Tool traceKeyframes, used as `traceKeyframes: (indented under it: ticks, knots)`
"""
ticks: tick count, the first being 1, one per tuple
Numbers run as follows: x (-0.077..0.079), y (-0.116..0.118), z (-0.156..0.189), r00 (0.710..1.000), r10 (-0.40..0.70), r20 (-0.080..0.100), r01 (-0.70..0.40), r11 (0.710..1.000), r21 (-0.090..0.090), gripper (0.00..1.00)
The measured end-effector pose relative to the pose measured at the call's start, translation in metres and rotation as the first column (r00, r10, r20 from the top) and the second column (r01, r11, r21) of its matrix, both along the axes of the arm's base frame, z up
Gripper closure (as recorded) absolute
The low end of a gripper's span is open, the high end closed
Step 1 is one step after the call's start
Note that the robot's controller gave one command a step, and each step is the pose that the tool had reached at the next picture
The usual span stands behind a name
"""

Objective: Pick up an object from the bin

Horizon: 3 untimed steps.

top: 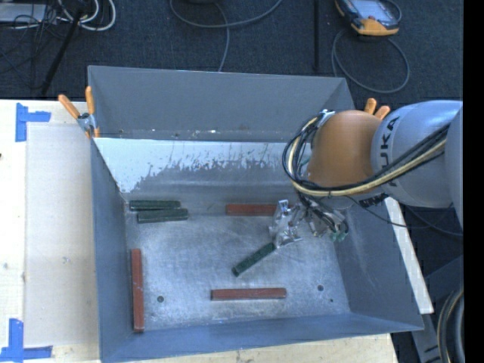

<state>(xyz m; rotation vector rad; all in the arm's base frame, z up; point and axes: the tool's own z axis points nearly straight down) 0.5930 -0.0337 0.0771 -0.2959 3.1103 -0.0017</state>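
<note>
My gripper [284, 237] is low in the bin's right half, right of centre. A dark green bar [253, 260] lies slantwise on the floor, and its upper right end runs up between my fingertips, which are shut on it. Its lower left end points toward the bin's middle. A reddish-brown bar [251, 210] lies flat just left of the gripper, near the back wall. Another reddish-brown bar [248, 294] lies flat toward the front, below the green one.
Two dark green bars [159, 210] lie side by side at the back left. A reddish-brown bar [137, 289] lies along the left wall. The arm with its orange cover and cables hangs over the bin's right wall.
</note>
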Motion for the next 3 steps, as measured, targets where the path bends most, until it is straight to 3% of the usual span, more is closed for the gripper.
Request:
traceKeyframes:
  ticks: [1, 2, 3]
  knots:
    - [-0.002, 0.0, -0.002, 1.0, 0.001, -0.005, -0.001, 1.0, -0.001, 0.0]
    - [-0.002, 0.0, -0.002, 1.0, 0.001, -0.005, -0.001, 1.0, -0.001, 0.0]
    - [-0.034, 0.044, 0.0, 0.976, 0.219, 0.0, -0.219, 0.976, -0.004, 1.0]
